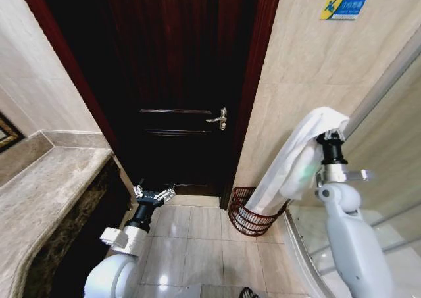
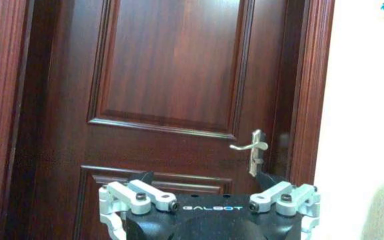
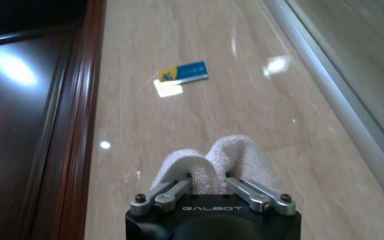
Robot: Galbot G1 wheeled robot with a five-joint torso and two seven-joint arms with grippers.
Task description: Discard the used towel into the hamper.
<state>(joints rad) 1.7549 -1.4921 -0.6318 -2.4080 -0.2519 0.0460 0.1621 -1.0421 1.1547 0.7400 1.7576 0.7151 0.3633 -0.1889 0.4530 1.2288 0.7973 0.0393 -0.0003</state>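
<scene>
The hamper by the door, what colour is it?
Dark red-brown open wire hamper, best seen in the head view.

White arms, black wrists

Silver-fingered left gripper (image 2: 209, 197) and right gripper (image 3: 212, 192) bore dark screws and "GALBOT" lettering.

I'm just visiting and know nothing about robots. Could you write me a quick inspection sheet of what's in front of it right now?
Surface: pale tiled floor, glossy.
Job's things: white towel hangs from the raised right gripper, its lower end reaching the rim of the hamper, which stands on the floor by the door frame.
Clutter: nothing seen.
Grippers: right gripper shut on the towel, held high near the wall; left gripper open, empty, low, facing the door.
Cables: nothing seen.
Surroundings: dark wooden door, closed, with a metal handle; stone counter on the left; glass shower screen on the right; blue sign on the wall.
</scene>
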